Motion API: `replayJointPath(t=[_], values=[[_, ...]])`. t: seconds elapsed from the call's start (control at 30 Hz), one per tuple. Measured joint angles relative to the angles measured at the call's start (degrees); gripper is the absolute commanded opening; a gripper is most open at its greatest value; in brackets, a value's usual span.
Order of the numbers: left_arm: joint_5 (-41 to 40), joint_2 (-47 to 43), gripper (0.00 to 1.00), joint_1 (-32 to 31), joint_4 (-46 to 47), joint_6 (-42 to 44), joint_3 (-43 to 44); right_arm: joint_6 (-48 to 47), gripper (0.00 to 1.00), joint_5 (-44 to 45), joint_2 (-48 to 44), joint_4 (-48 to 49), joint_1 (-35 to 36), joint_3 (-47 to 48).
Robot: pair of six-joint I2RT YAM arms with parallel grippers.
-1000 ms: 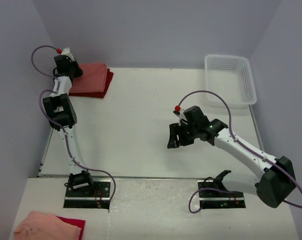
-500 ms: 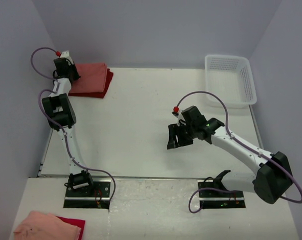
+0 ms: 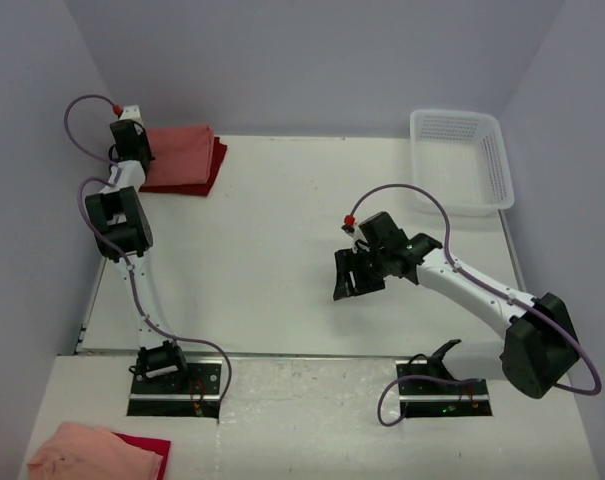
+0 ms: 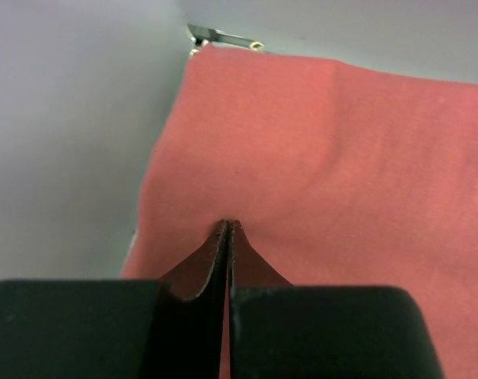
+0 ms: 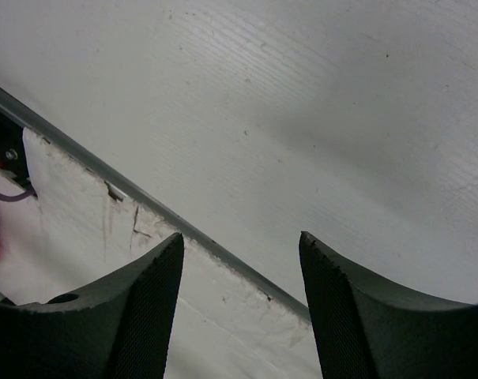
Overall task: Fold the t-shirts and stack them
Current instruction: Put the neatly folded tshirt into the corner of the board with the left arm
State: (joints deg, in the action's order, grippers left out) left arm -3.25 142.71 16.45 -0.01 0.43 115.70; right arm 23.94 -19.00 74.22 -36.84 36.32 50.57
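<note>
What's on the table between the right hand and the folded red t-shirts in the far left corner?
Nothing: the top view shows only bare white tabletop between the right hand and the stack of folded red cloth t-shirts.

Soft, even light fills the top view, bright without glare; the white bench (image 3: 282,250) shows only faint, diffuse shadows under the arms; focus holds across the frame, with the walls leaning slightly at the corners. In the left wrist view the salmon t-shirt (image 4: 318,158) is softly focused; the left arm's jaws are dark, near silhouette. In the right wrist view bench scratches look crisp; a broad grey shadow crosses the upper right; the right arm's jaws are dim.
</note>
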Motion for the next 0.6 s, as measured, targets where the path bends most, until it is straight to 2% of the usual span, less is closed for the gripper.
replayJointPath(t=[0.6], values=[[-3.96,2.64,0.00,-0.92,4.33,5.27,0.48,0.02,0.62,-0.02,-0.37,-0.46,0.00,0.22]])
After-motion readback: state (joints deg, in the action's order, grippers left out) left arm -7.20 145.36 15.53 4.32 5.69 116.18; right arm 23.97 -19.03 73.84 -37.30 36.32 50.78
